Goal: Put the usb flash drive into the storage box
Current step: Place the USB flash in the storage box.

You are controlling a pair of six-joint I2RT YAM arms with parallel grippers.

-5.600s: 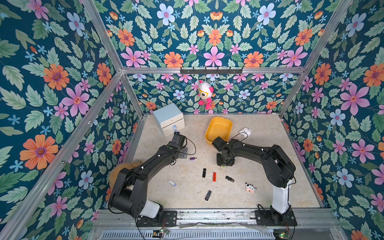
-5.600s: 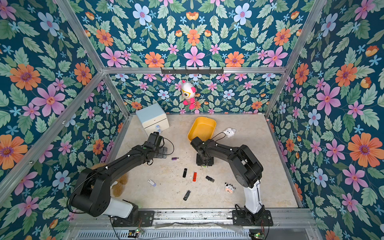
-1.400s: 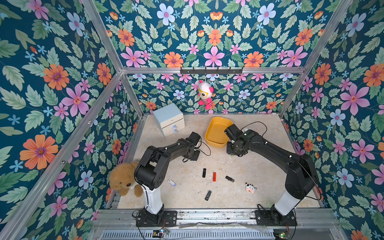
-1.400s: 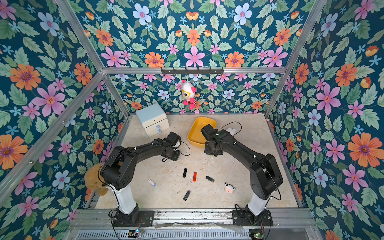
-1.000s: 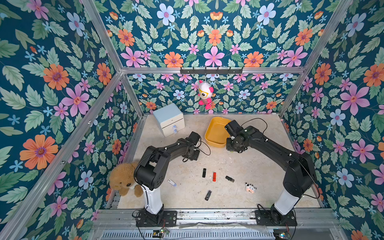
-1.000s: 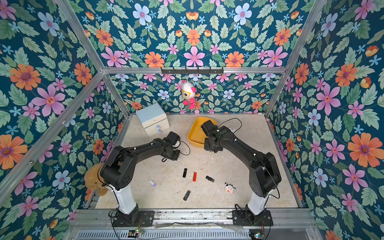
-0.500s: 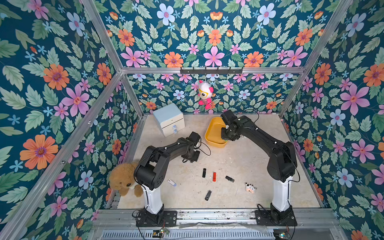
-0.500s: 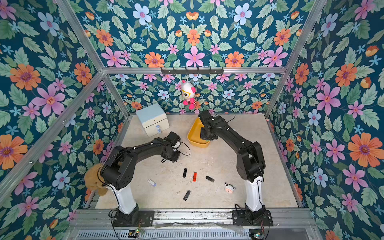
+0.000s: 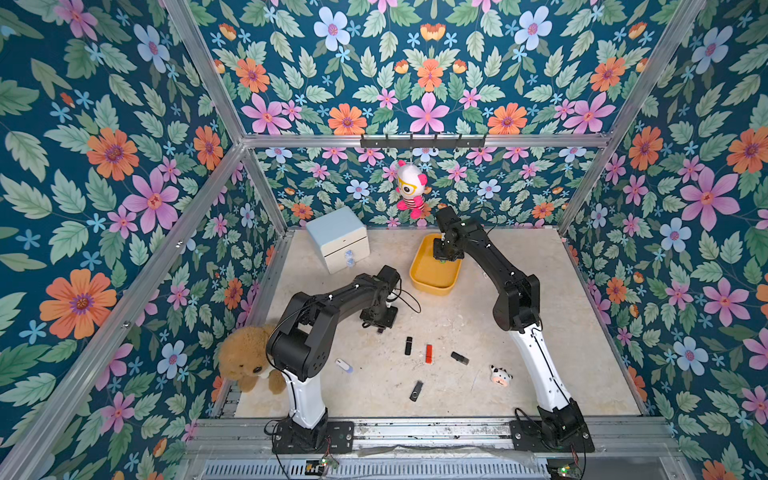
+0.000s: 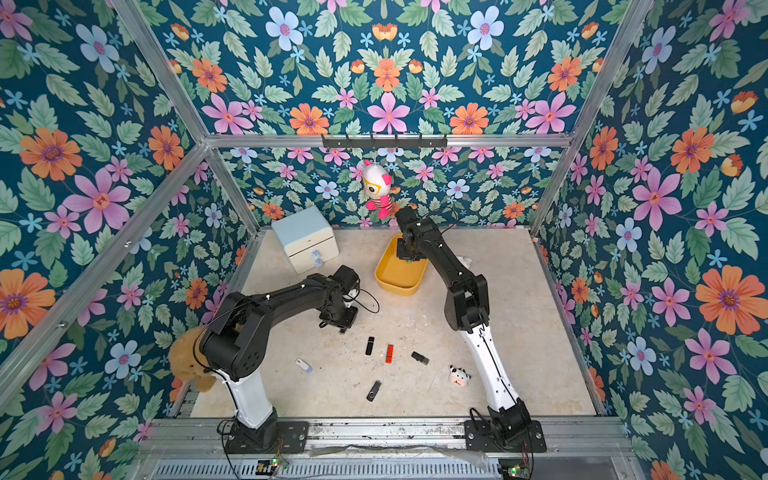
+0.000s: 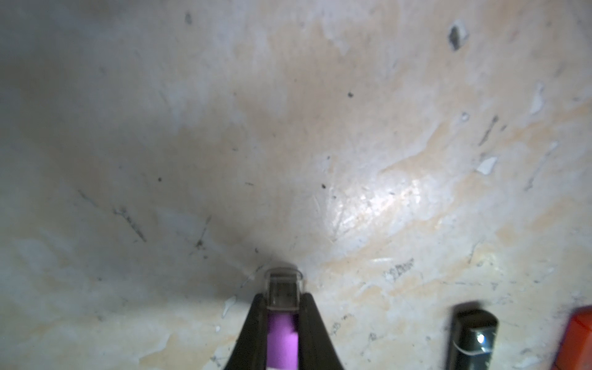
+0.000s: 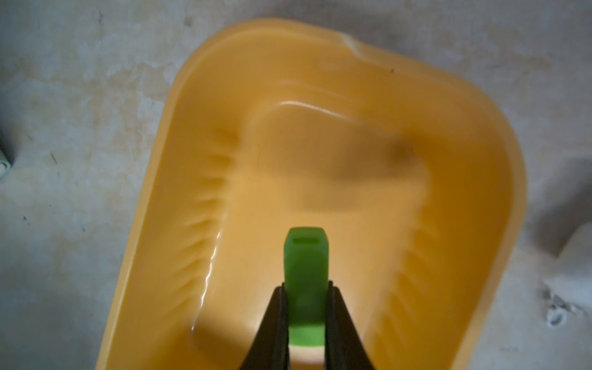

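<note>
Both top views look steeply down from above my base side, covering the whole table [image 9: 573, 332]. My left wrist camera faces the table closely. My right wrist camera faces into the storage box [image 12: 192, 144], also in both top views.

The storage box [image 9: 430, 286] was plain yellow. The green flash drive [image 12: 306, 275] was bright and unpatterned; the purple flash drive [image 11: 283, 339] had a clear cap. The surface [image 9: 561, 332] was mottled beige and white. The walls [image 9: 104, 166] bore pink, orange and pale blue flowers with green leaves on dark teal. The cabinet [image 9: 338, 237] was pale blue and white, the teddy bear [image 9: 245, 357] tan, the red flash drive [image 9: 429, 353] solid red
</note>
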